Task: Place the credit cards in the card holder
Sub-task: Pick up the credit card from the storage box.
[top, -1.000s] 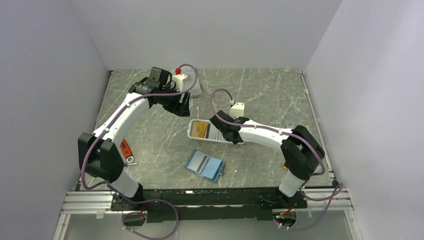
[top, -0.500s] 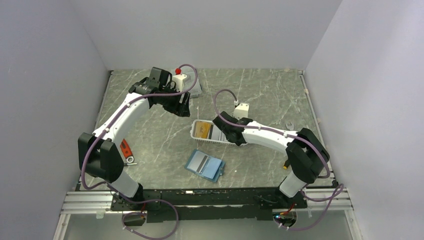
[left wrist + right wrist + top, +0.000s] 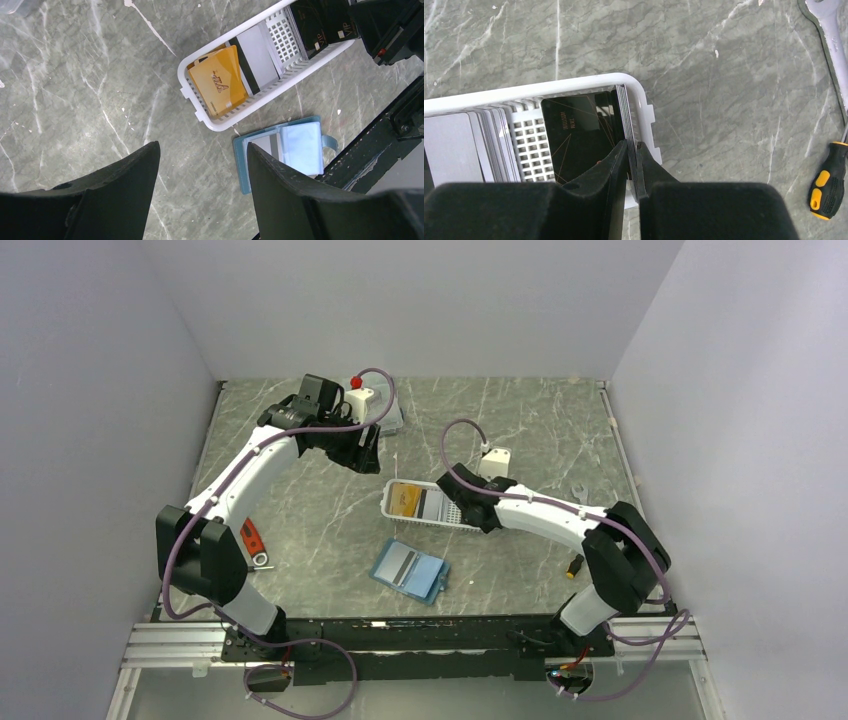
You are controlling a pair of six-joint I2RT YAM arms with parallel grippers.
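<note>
A white slatted basket [image 3: 386, 508] holds the credit cards: a yellow-gold card [image 3: 404, 498] at its left end, pale grey ones in the middle, black ones at its right end. My right gripper [image 3: 464, 510] is down in the basket's right end. In the right wrist view it [image 3: 632, 150] is shut on a thin stack of upright cards [image 3: 621, 107], beside a black card [image 3: 574, 135]. The teal card holder [image 3: 410, 571] lies open nearer the arms, a grey striped card in it. My left gripper [image 3: 362, 452] hangs open and empty, high at the back left; its view shows the yellow card [image 3: 220, 82] and the holder [image 3: 295, 150].
A red-handled tool [image 3: 252, 540] lies at the left. A clear box [image 3: 388, 418] stands at the back by the left wrist. A wrench [image 3: 831, 25] and a yellow-black screwdriver [image 3: 828, 185] lie right of the basket rim [image 3: 524, 92].
My right gripper has shifted rightward along the basket to its right end, and the basket has slid slightly right. The left arm has not moved.
</note>
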